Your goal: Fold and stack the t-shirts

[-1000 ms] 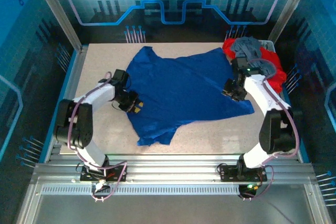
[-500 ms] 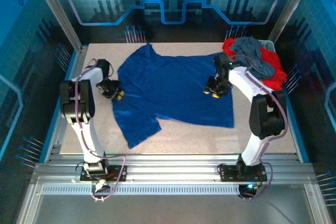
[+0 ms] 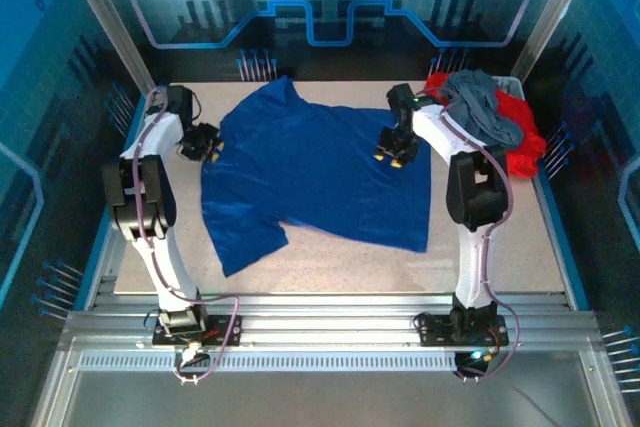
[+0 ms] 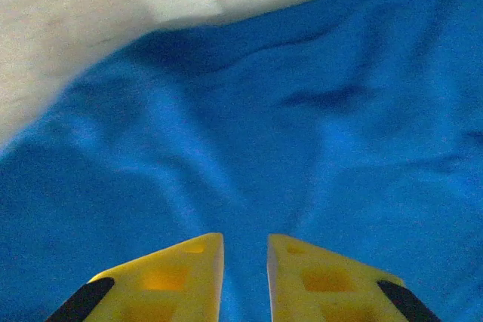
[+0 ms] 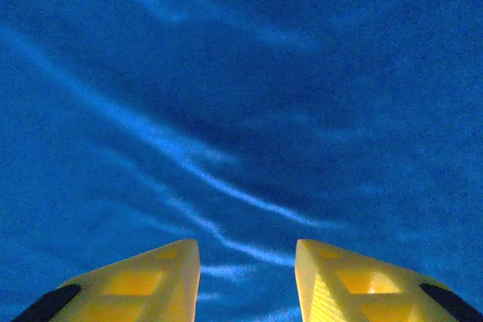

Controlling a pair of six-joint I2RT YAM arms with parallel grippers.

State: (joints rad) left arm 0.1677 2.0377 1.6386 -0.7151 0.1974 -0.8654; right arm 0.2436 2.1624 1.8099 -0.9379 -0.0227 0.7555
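Note:
The royal-blue t-shirt [image 3: 310, 172] lies spread over the middle of the table [image 3: 340, 269], plain side up, with one sleeve trailing toward the front left. At its left edge my left gripper [image 3: 210, 147] has its yellow jaws nearly together, above the cloth [image 4: 317, 111]. My right gripper [image 3: 393, 155] sits on the shirt's right part. Its jaws [image 5: 245, 243] stand wider, with creases of the blue cloth [image 5: 226, 111] running in between them. A slate-grey t-shirt [image 3: 485, 105] lies on top of red t-shirts [image 3: 518, 154] in a heap at the back right.
Bare tabletop [image 4: 68, 28] shows beyond the shirt's edge in the left wrist view. Metal frame posts [image 3: 105, 22] and the blue enclosure walls stand round the table. A strip of bare table runs along the front edge.
Both grippers have moved toward the back left, and the blue t-shirt has gone with them. It now lies flatter, and its right edge has come away from the heap.

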